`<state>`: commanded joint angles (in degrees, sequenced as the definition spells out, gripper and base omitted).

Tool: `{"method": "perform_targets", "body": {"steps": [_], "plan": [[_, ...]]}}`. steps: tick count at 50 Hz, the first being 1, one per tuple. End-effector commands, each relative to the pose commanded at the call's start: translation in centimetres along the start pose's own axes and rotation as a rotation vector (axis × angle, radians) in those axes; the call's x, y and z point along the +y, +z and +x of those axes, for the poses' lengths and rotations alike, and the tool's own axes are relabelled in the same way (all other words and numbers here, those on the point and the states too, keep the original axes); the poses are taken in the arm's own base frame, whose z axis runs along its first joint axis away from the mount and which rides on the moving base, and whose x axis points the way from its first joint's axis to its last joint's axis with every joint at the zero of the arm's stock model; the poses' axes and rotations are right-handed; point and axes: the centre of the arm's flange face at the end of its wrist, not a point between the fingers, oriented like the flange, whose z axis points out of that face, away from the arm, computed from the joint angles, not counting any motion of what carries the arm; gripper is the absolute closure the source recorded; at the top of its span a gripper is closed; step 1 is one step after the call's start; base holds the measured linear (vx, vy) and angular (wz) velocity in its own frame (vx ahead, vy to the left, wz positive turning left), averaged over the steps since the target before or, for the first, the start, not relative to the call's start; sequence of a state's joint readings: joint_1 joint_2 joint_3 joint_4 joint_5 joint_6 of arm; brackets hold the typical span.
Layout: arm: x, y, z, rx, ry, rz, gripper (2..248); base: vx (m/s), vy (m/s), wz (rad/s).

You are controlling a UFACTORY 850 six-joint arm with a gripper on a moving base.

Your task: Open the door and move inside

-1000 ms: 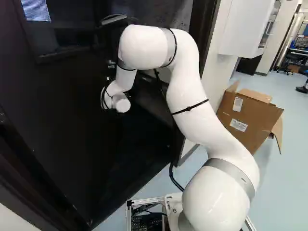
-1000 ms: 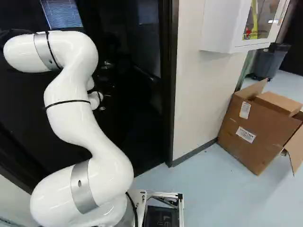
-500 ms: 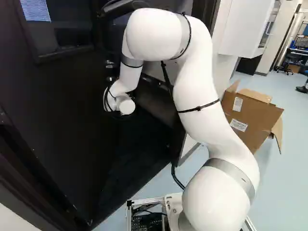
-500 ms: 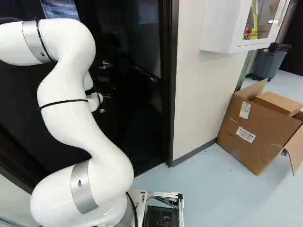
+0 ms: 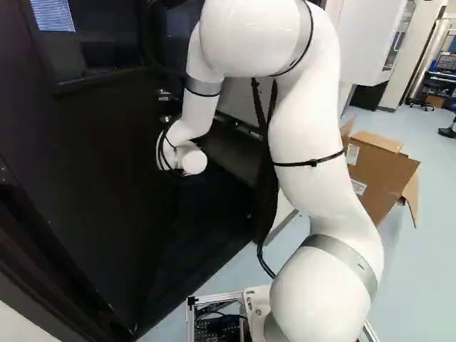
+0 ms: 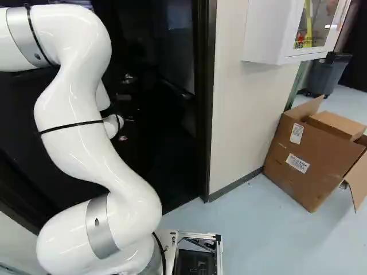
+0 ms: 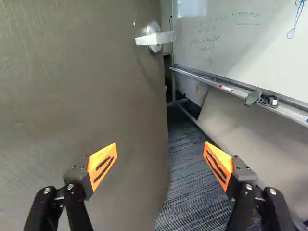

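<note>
1. Brownish-grey in the wrist view, the door (image 7: 72, 72) stands ajar, its face stretching ahead of and beside the gripper (image 7: 160, 144), its free edge running between the spread fingers.
2. The gripper's two fingers are well apart, with nothing clamped between their orange pads (image 7: 102, 166); one overlaps the door's face, the other lies beyond the door's free edge. Whether either touches the door, I cannot tell.
3. The metal lever handle (image 7: 155, 37) is on the door, close to its free edge, ahead of the gripper and apart from the fingers.
4. The white arm (image 5: 306, 164) bends in front of the door, its wrist joint (image 5: 192, 159) near the free edge.
5. Past the door's edge hangs a whiteboard (image 7: 240, 29) with handwriting, a marker (image 7: 226, 88) on its ledge (image 7: 288, 113); striped carpet (image 7: 183, 192) lies below.
6. Right of the doorway in the right base view are a pale wall (image 6: 235, 114), a white wall cabinet (image 6: 264, 34) and an open cardboard box (image 6: 309, 160) on the floor (image 6: 252, 240).
</note>
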<state>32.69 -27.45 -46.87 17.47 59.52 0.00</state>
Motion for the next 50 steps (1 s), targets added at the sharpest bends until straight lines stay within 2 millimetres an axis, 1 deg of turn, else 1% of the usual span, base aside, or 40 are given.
{"method": "perform_targets", "body": {"steps": [20,27,38,50], "plan": [[-0.9,-3.8,-0.4,-0.024,-0.014,0.032,3,0.000,0.000,0.000],[-1.7,-4.4,-0.6,-0.029,-0.018,0.050,3,0.000,0.000,0.000],[-3.2,-4.2,-0.8,-0.027,-0.022,0.076,3,0.000,0.000,0.000],[-4.6,-2.6,-0.9,-0.022,-0.001,0.060,3,0.000,0.000,0.000]]}}
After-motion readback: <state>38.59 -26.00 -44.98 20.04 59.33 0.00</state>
